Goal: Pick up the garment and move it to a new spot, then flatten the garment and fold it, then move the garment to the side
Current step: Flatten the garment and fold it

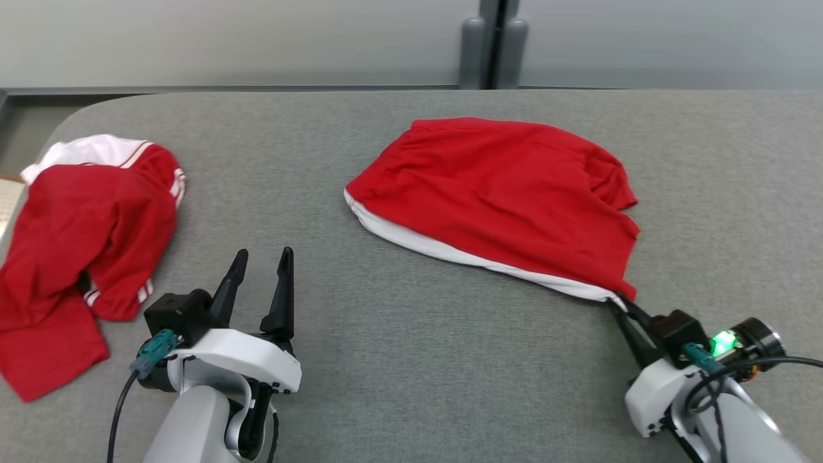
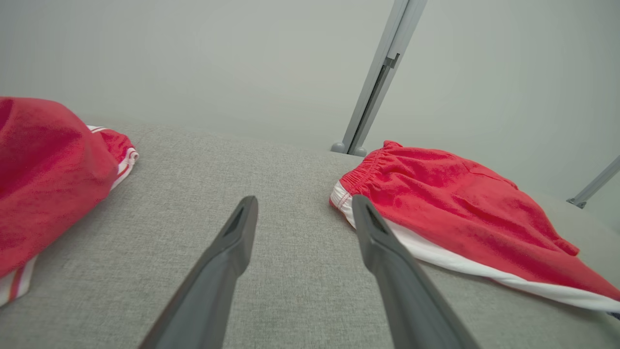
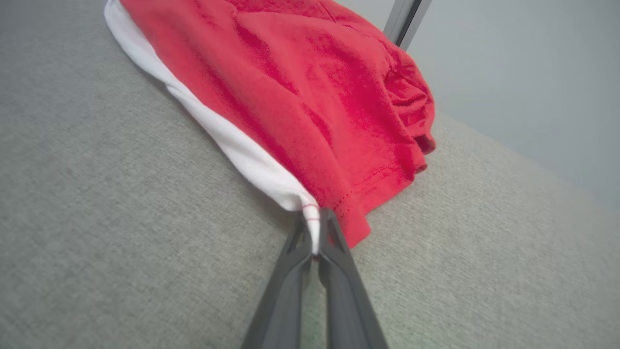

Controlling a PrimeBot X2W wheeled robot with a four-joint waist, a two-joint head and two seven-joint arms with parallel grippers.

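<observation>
A grey cloth-covered table [image 1: 411, 373] carries two pieces of clothing, well apart. The red shorts [image 1: 501, 193] lie spread right of the middle, with a white band along the near edge and some bunched folds at the far right side. A crumpled red shirt [image 1: 83, 225] with white striped trim lies at the table's left edge, partly over the rim. Between the two there is bare cloth surface. Behind the table stands a pale wall with a grey upright post [image 1: 492, 45].

The right gripper [image 1: 618, 302] is pinched tight on the near right corner of the shorts, where the white band meets the red hem; that corner is drawn to a point. The left gripper [image 1: 263, 257] has its fingers spread apart over bare table, between shirt and shorts, touching neither.
</observation>
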